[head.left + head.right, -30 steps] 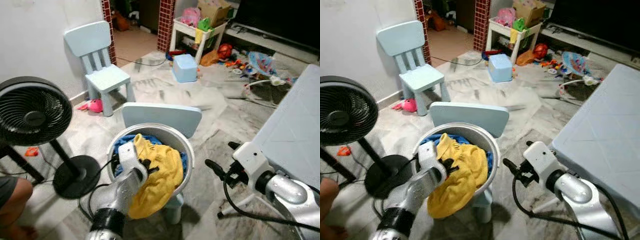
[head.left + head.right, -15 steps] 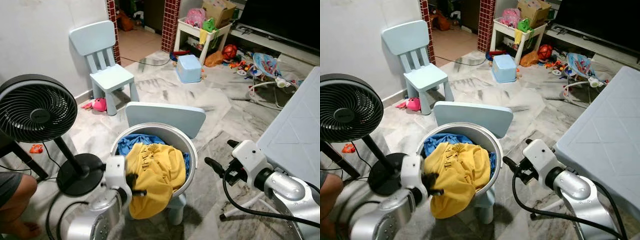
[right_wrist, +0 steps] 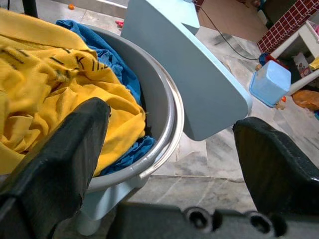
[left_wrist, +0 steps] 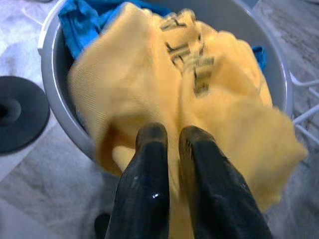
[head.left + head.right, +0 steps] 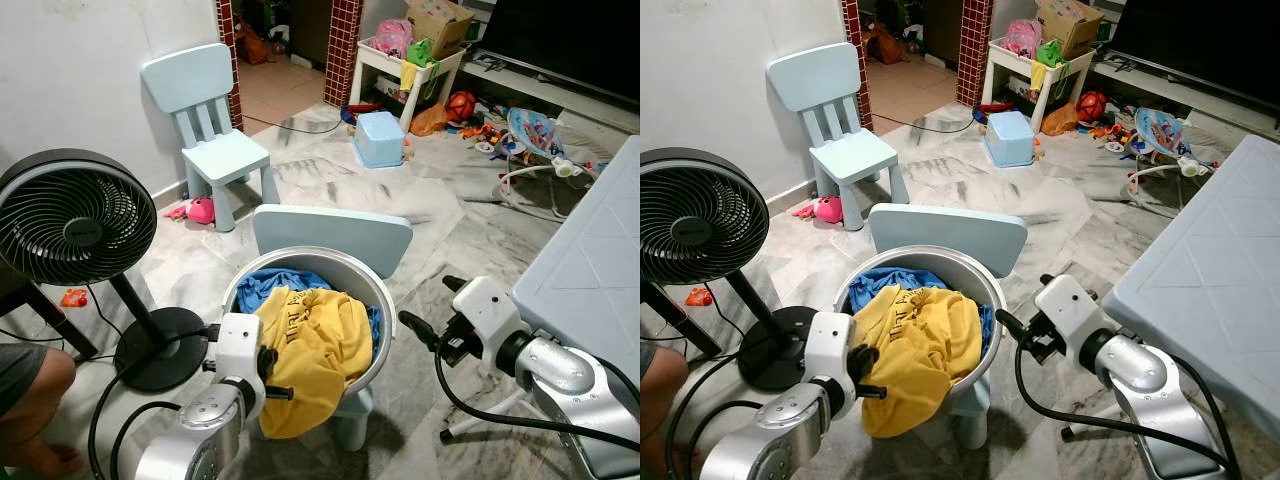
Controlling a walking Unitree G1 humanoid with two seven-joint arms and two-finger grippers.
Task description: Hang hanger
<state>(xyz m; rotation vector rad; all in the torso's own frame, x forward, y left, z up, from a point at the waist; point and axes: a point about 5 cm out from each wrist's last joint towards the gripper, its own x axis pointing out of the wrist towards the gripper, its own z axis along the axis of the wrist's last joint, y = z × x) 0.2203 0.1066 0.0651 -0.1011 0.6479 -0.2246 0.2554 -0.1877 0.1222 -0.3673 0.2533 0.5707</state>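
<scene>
At the basin's [image 5: 372, 290] near rim, the left end effector [image 4: 172, 144] is clamped on the yellow shirt [image 5: 310, 345], the right end effector [image 5: 1025, 318] spread apart; no hanger visible, and pulling could drag the basin off its chair [image 5: 335, 235].

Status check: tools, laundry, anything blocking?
Left tool shut on yellow shirt, which drapes over the basin rim. Right tool open, beside the basin, holding nothing. Small blue chair directly behind the basin.
</scene>
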